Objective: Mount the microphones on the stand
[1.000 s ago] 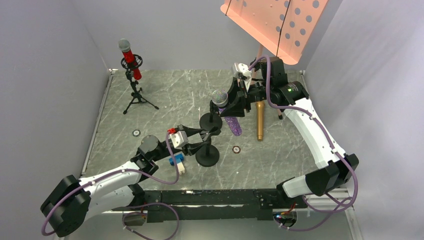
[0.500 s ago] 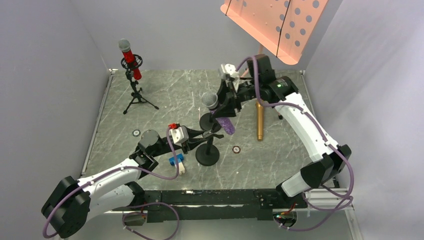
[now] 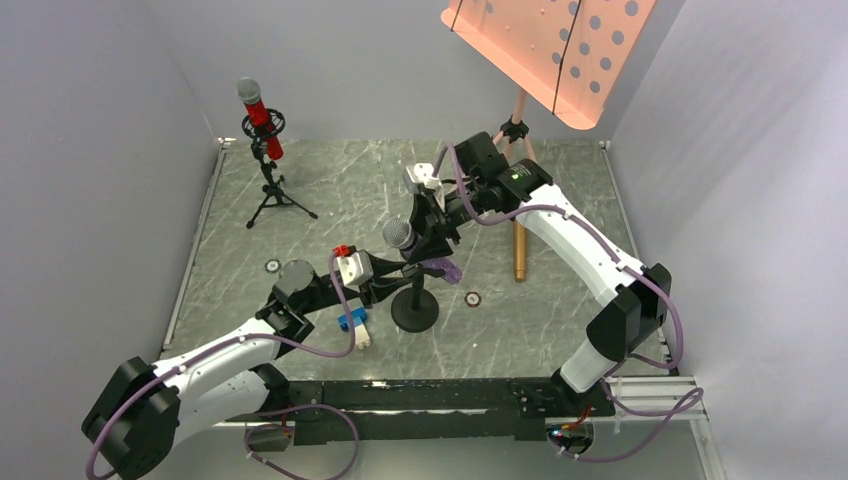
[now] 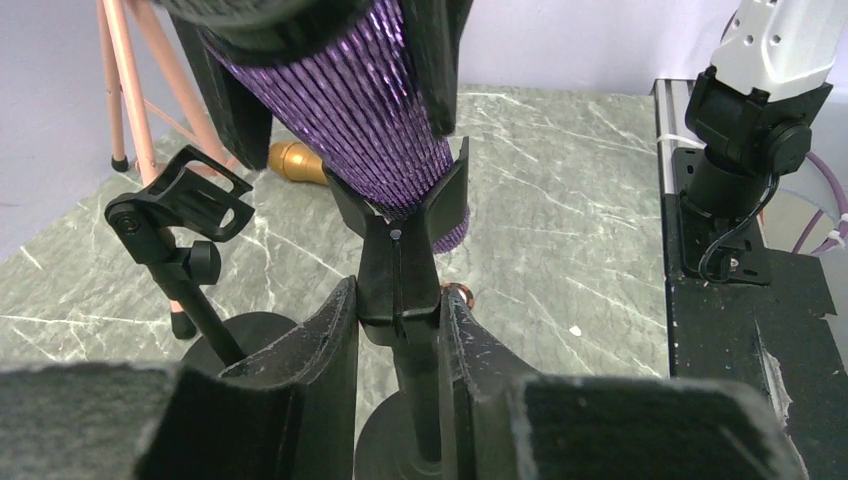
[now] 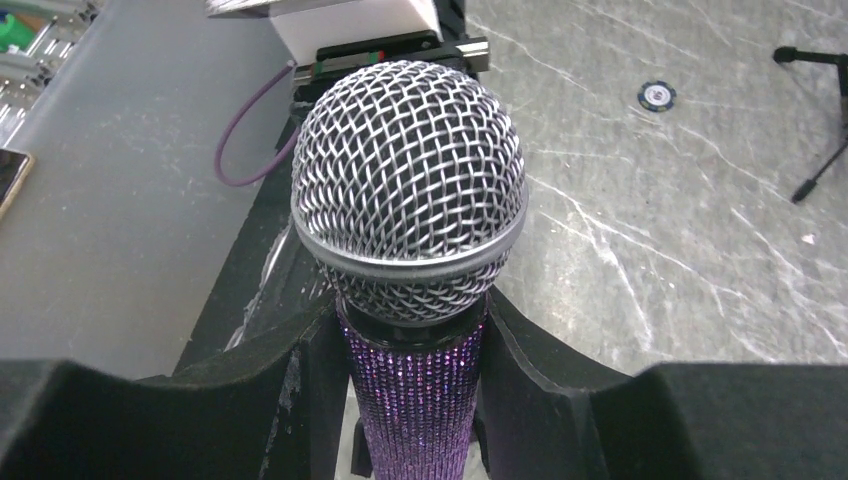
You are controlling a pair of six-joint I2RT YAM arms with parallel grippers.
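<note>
Between the right jaws, closed just under its mesh head, the purple microphone [image 5: 412, 250] is gripped by its glittery barrel. Between the left jaws the neck of the stand clip [image 4: 400, 250] is pinched and steadied, and the barrel's lower part appears laid into its fork. The microphone is judged rigid and head-heavy, its glitter rough against slipping and its mesh easily dented, so the barrel is best held. Beyond the left jaws an empty clip [image 4: 180, 215] and the gold microphone [image 4: 300, 165] are seen on the worktop [image 4: 560, 200].

Plain grey walls [image 3: 90, 150]; grey marble-pattern tabletop [image 3: 340, 190]; pink perforated music stand [image 3: 540, 60] rear right.
</note>
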